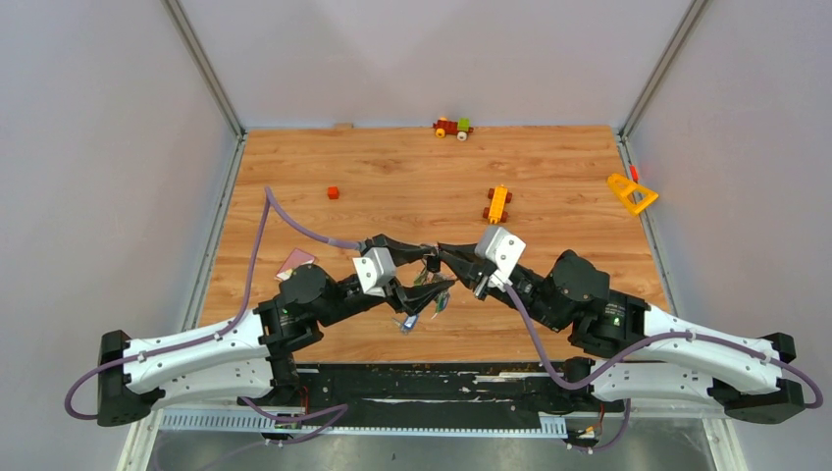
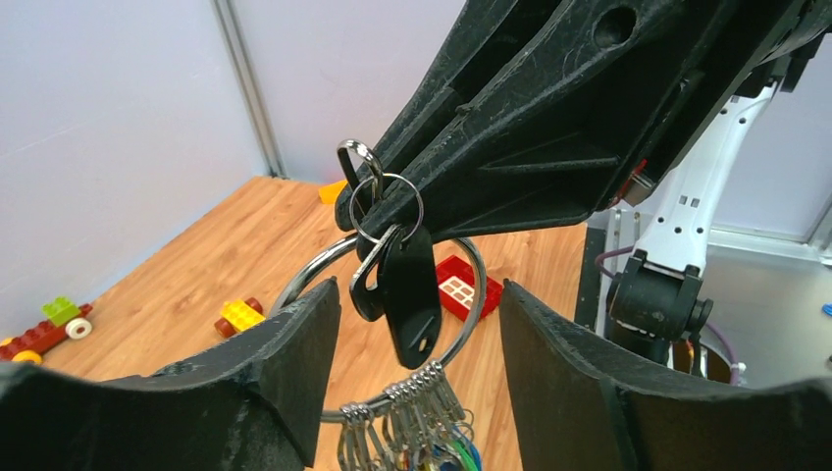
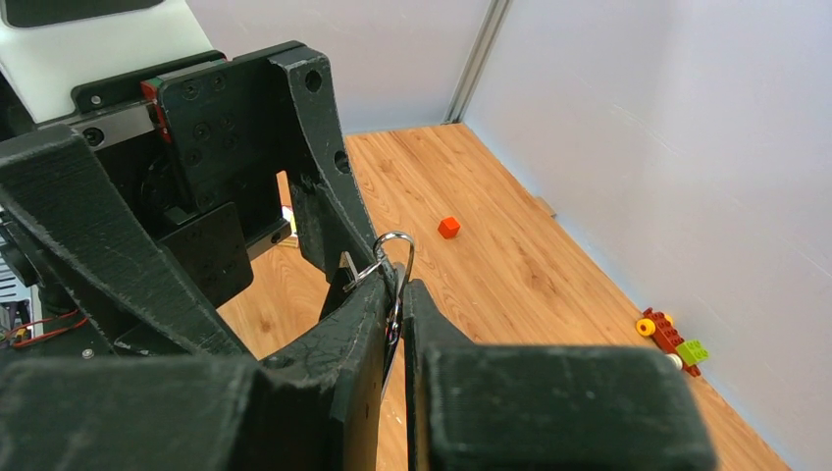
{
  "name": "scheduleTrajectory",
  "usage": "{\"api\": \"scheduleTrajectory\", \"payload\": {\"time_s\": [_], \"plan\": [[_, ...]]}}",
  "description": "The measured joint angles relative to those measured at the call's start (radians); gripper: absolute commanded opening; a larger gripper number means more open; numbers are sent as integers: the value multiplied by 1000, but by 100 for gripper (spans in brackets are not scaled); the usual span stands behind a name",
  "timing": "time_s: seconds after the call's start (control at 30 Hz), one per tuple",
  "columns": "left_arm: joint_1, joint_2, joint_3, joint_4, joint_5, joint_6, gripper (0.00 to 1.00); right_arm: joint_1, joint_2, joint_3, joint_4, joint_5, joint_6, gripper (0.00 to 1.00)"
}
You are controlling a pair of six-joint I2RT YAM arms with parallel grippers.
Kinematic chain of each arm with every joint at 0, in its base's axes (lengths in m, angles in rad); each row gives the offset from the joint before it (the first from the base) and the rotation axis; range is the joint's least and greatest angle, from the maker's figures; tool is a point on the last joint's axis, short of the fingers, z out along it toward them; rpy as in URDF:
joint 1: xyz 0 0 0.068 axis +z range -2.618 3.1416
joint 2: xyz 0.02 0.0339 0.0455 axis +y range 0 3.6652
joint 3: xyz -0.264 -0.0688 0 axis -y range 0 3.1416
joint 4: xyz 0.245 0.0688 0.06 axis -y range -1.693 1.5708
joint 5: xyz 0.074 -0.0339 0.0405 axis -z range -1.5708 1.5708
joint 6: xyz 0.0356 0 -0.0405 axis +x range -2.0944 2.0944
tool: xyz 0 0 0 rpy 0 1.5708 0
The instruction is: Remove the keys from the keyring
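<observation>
The keyring (image 2: 474, 290) is a big silver loop hanging in the air between my two arms. A bunch of keys (image 2: 432, 437) with coloured tags dangles from its lower part on small clips, and shows in the top view (image 1: 420, 312) too. My right gripper (image 3: 402, 285) is shut on a small silver ring (image 2: 385, 201) at the top of the loop, with a black fob (image 2: 410, 299) hanging from it. My left gripper (image 2: 420, 291) is open, its fingers (image 2: 294, 363) on either side of the loop. The two grippers meet tip to tip at the table's middle (image 1: 439, 261).
A red brick (image 2: 478, 287) lies on the wood below the ring. A small red cube (image 1: 333, 192), a yellow-orange toy car (image 1: 497, 203), a toy vehicle (image 1: 452, 127) at the back edge, a yellow triangular piece (image 1: 631, 193) and a pink card (image 1: 295, 261) lie around.
</observation>
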Motion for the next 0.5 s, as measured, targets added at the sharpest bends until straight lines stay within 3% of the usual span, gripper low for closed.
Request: {"api": "scheduleTrajectory", "payload": {"time_s": [0.17, 0.4, 0.5], "plan": [[0, 2, 0, 19, 13, -5, 49, 0, 0, 0, 5, -4, 0, 0], [0, 1, 0, 39, 18, -12, 1, 0, -3, -15, 5, 0, 1, 0], [0, 0, 0, 37, 21, -15, 0, 0, -10, -21, 5, 13, 1, 0]]}}
